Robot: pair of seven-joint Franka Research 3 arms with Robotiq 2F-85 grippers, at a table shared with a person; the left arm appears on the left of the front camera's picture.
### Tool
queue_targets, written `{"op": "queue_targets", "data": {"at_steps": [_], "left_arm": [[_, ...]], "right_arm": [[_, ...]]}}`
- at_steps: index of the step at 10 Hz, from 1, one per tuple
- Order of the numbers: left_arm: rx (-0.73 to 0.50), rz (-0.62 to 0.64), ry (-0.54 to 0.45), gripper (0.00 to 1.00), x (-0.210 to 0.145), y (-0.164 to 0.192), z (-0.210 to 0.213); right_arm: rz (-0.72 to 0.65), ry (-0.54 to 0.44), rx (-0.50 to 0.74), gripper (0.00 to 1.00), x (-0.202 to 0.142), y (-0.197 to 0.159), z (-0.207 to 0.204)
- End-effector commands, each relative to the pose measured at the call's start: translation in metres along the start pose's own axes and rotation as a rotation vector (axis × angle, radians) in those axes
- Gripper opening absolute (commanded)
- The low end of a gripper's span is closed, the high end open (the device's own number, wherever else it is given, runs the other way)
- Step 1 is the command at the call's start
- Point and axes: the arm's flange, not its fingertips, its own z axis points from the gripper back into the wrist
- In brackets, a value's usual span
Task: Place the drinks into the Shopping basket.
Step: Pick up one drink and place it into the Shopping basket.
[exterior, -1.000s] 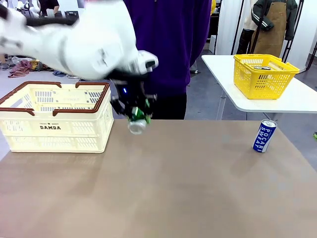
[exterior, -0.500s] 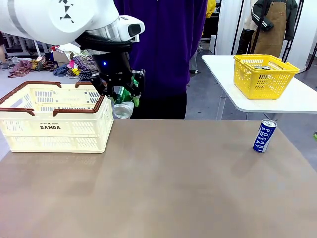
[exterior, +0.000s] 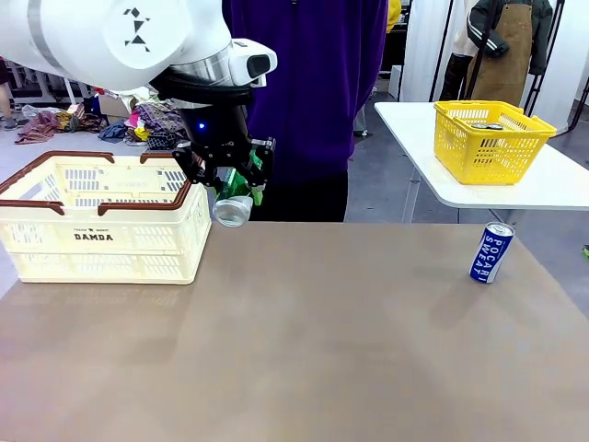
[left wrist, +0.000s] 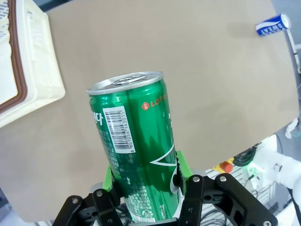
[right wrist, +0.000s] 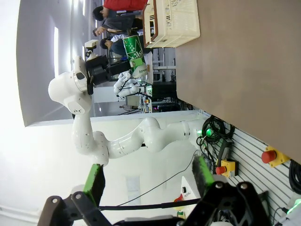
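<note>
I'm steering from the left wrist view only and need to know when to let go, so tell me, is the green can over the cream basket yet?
Observer: Not yet. From the front, the green can hangs just outside the right end wall of the Shopping basket, around rim height.
Operator: Is the other arm in the way?
Observer: No. The right wrist view shows the right jaws open and empty, the basket far off.
Operator: Anyone close?
Observer: A person in purple stands right behind the can, across the table.
</note>
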Motion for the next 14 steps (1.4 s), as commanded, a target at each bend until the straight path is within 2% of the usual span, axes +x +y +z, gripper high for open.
{"op": "queue_targets", "data": {"at_steps": [1,2,4,5,7,11,12,14], "left_arm": [[0.027,0.08,-0.019,0.0,0.032,0.043,0.023],[0.026,0.204,-0.031,0.0,0.068,0.085,0.032],[0.027,0.279,-0.012,0.0,0.127,0.149,0.009],[-0.029,0.311,0.01,0.0,0.145,0.183,-0.004],[-0.024,0.442,0.037,0.0,0.156,0.235,-0.033],[0.076,0.424,0.126,0.0,0.15,0.25,-0.091],[0.074,0.431,0.137,0.0,0.151,0.252,-0.083],[0.035,0.413,0.13,0.0,0.15,0.247,-0.093]], "right_arm": [[0.016,-0.001,0.019,1.0,0.002,0.004,0.001],[0.016,-0.001,0.019,1.0,0.002,0.004,0.001],[0.016,-0.001,0.019,1.0,0.002,0.004,0.001],[0.016,-0.001,0.019,1.0,0.002,0.004,0.001],[0.016,-0.001,0.019,1.0,0.002,0.004,0.001],[0.016,-0.001,0.019,1.0,0.002,0.004,0.001],[0.016,-0.001,0.019,1.0,0.002,0.004,0.001],[0.016,-0.001,0.019,1.0,0.002,0.004,0.001]]}}
